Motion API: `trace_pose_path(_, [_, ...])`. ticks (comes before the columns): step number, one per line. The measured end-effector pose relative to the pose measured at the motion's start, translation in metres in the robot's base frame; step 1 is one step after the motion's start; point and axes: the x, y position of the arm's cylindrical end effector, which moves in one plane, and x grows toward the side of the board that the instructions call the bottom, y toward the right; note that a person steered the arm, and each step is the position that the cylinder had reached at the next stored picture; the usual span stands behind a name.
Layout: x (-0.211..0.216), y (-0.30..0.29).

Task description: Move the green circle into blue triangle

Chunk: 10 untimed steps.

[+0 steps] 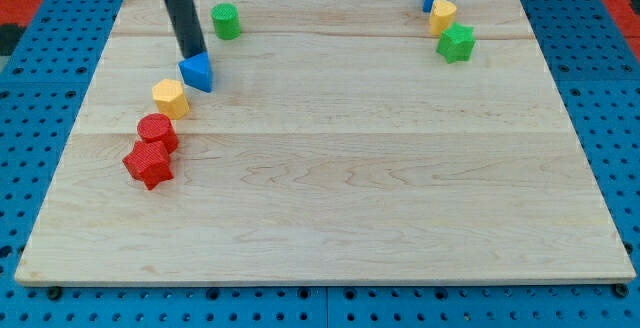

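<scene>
High front view over board

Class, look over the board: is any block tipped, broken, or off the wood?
Nothing stands out. All eight blocks sit flat on the board, none broken. My tip rests just above the blue triangle, with the green circle apart.

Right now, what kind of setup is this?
Likely a lab tabletop pushing rig: a wooden board on blue pegboard, small coloured blocks like the green circle and blue triangle, and my tip beside that triangle.
</scene>
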Motion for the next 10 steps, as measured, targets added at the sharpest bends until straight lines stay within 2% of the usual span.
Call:
trace_pose_path(2, [-0.034,0.038])
trace_pose_path(3, [-0.039,0.042])
trace_pose_path(6, [-0.1,0.047])
trace_pose_path(7, [-0.12,0.023])
trace_pose_path(9, [-0.119,-0.059])
trace_pose_path(10, [-0.117,-0.079])
